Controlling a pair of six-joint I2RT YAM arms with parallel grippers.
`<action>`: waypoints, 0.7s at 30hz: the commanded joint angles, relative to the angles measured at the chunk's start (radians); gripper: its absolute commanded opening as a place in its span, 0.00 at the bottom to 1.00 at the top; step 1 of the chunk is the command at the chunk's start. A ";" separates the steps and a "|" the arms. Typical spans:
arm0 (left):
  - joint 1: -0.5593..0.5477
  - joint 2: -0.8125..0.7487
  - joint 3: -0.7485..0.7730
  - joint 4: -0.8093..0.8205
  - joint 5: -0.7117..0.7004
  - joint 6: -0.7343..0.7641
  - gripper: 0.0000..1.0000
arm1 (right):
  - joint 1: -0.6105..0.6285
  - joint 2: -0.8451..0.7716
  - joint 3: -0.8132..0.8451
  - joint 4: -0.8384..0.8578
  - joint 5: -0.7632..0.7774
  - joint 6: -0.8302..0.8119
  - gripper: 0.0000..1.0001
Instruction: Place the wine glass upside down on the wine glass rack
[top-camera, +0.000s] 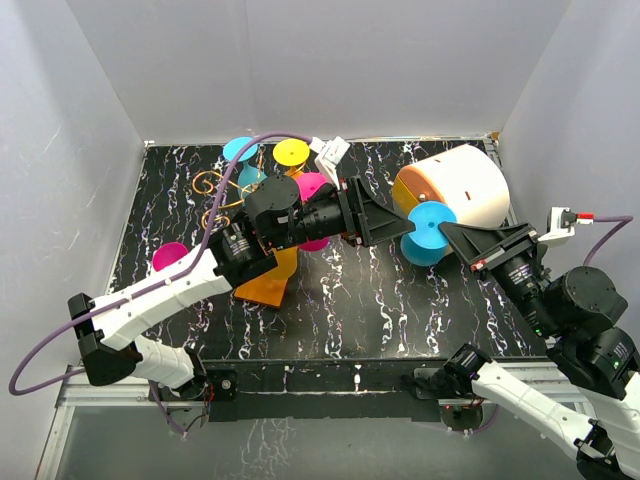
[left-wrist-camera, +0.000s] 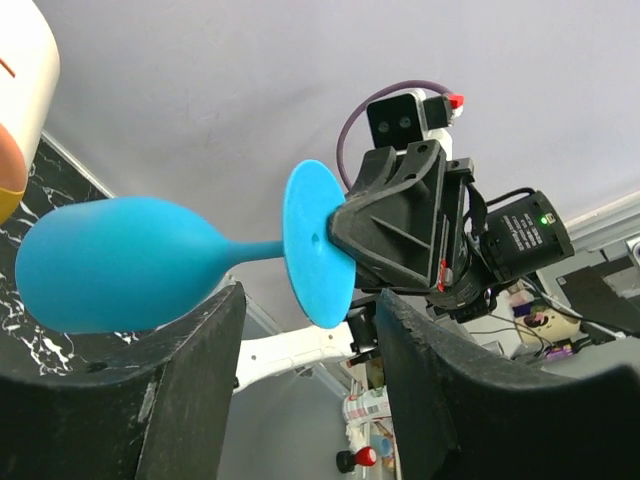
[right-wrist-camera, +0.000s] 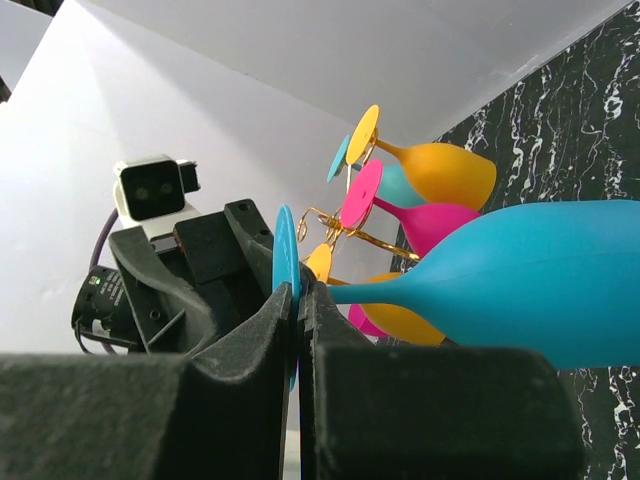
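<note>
Now our right gripper (right-wrist-camera: 297, 300) pinches the glass (top-camera: 428, 240) by its foot, mid-air, well right of the rack (top-camera: 268, 285). Our left gripper (left-wrist-camera: 308, 300) gapes empty at the edge of the foot. It looks light, stiff and slick, so we'd take the stem.

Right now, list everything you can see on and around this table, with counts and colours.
blue wine glass: one, blue, held upside down above the table's right half
wine glass rack: one, gold wire on orange base, back left
glasses on the rack: several, yellow, pink, teal; exact count unclear
drum-shaped object: one, white with orange face, back right
table: one, black with white veining
left gripper: one, black, open, facing the glass
right gripper: one, black, shut on the glass's foot
</note>
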 joint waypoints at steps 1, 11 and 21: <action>0.001 -0.004 0.041 -0.026 -0.036 -0.063 0.52 | 0.000 -0.006 -0.001 0.089 -0.046 -0.036 0.00; 0.001 0.041 0.072 -0.013 0.021 -0.091 0.33 | 0.000 0.018 -0.010 0.120 -0.100 -0.048 0.00; 0.001 0.042 0.064 0.062 0.062 -0.140 0.00 | 0.000 0.025 -0.007 0.121 -0.093 -0.048 0.00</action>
